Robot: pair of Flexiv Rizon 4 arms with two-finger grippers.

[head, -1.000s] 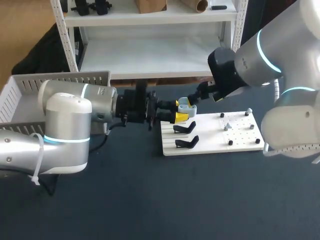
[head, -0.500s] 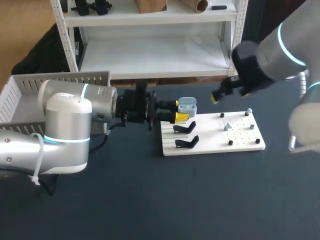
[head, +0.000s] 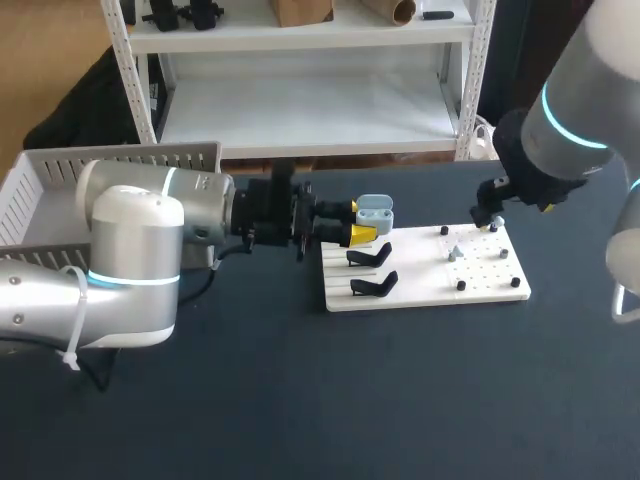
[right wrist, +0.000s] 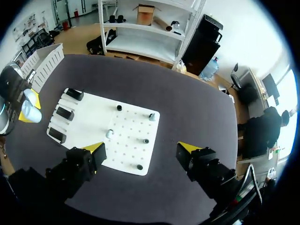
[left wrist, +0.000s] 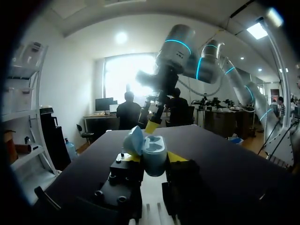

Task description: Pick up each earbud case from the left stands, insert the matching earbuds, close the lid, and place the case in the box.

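Silver-grey left arm [head: 130, 260], bulbous and ringed by a glowing cyan band, wears a white cable tie [head: 70, 352]; right arm [head: 580, 110] matches, black-wristed.

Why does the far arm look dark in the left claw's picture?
Left wrist view: a bright window behind backlights the right arm; the case in the left claw is well lit. Right wrist view: the board is evenly lit, without glare.
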